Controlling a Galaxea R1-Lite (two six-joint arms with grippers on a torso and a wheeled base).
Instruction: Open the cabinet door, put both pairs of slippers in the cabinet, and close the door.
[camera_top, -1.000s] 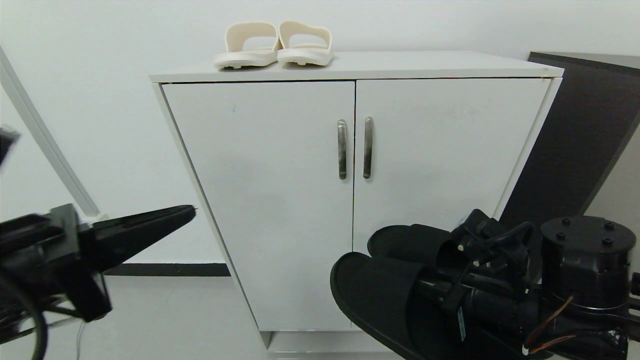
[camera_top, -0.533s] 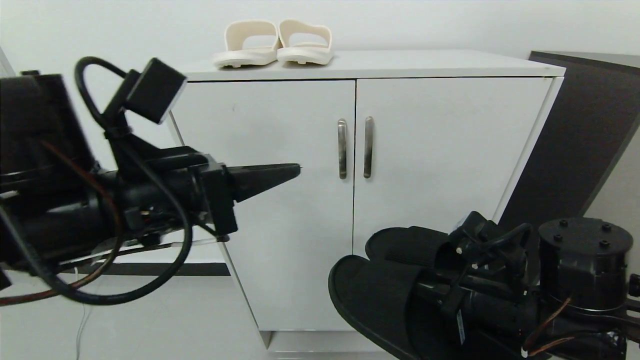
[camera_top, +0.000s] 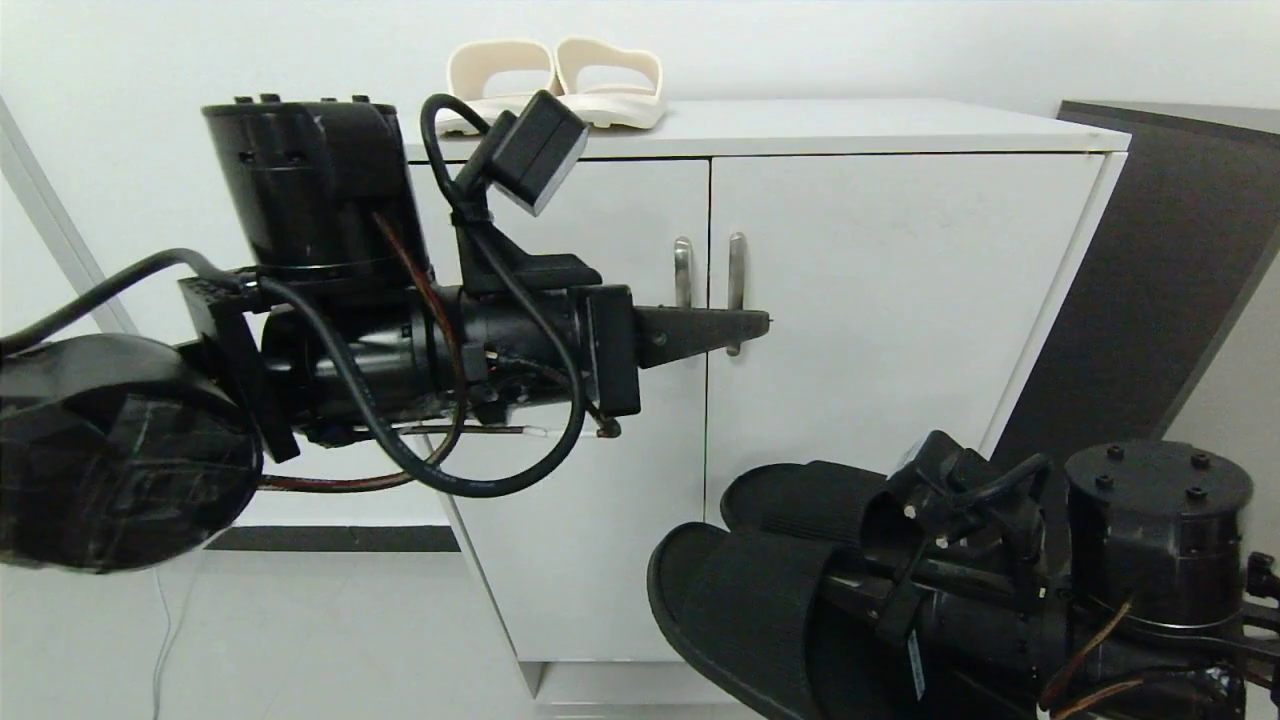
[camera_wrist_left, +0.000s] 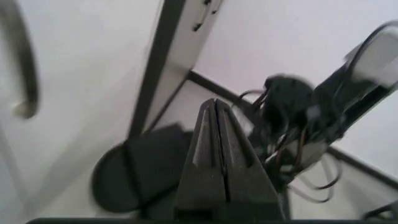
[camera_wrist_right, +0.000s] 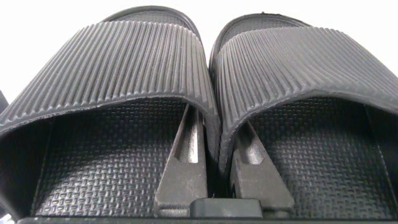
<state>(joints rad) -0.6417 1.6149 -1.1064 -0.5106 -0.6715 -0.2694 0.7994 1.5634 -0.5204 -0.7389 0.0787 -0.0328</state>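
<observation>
Down at lower right, the right gripper (camera_wrist_right: 217, 167) clamps the ribbed black slippers (camera_top: 760, 590) by their adjoining inner walls. Left gripper (camera_top: 755, 324) is empty, fingers pressed together, tip mid-frame before the closed cabinet (camera_top: 880, 300) handles (camera_top: 737, 265). Cream slippers (camera_top: 555, 85) sit atop it.

One slipper pair (camera_top: 612, 108) lies on the cabinet (camera_top: 900, 300), left hand (camera_top: 762, 322) before its handles (camera_top: 737, 268).
</observation>
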